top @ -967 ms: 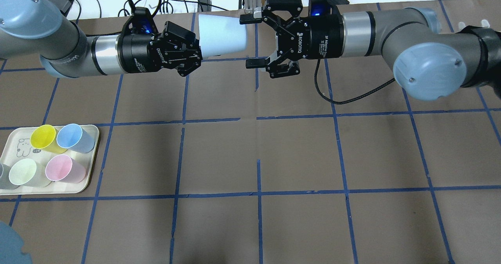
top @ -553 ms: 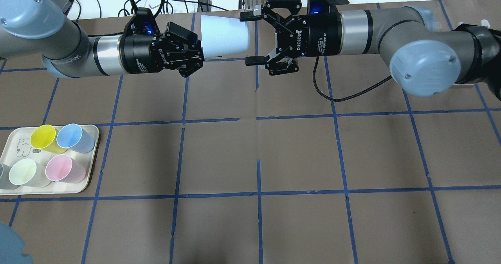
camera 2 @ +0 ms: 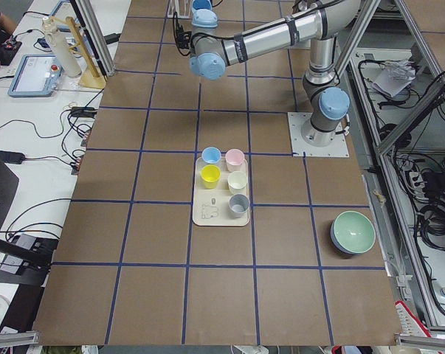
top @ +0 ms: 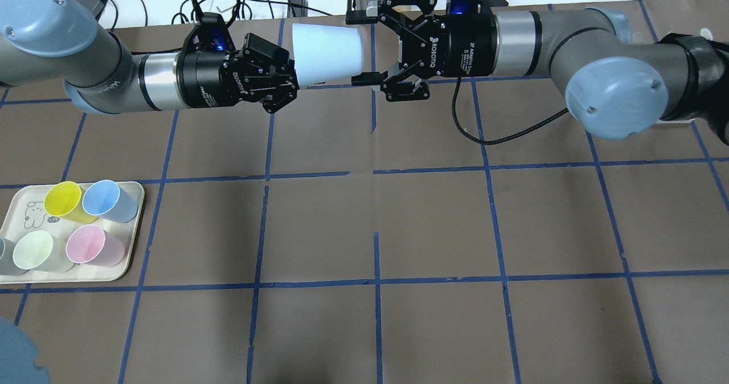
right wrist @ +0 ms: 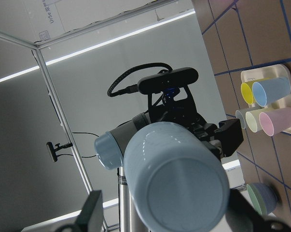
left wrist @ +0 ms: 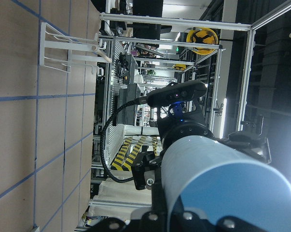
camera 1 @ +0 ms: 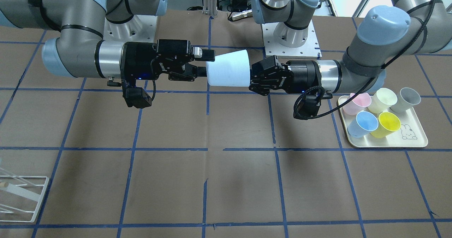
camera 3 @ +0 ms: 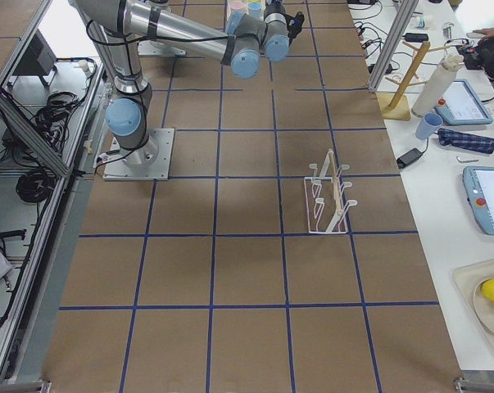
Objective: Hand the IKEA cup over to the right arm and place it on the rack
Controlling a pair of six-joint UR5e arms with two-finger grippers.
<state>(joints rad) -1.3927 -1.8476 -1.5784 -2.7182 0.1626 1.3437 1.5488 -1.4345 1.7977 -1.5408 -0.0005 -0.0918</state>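
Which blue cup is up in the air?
The IKEA cup, held sideways by the left gripper; the other blue cup stands on the tray beside the yellow cup.

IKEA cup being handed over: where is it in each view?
Front-facing: IKEA cup centre-top.
Overhead: cup top centre.
Exterior left: cup tiny, top edge.
Exterior right: cannot tell.
Left wrist: cup lower right.
Right wrist: cup bottom centre.
Landmark: cream tray.

Left gripper [top: 288, 74] grips IKEA cup [top: 326, 53]; right gripper [top: 357, 48], spread, straddles its base.
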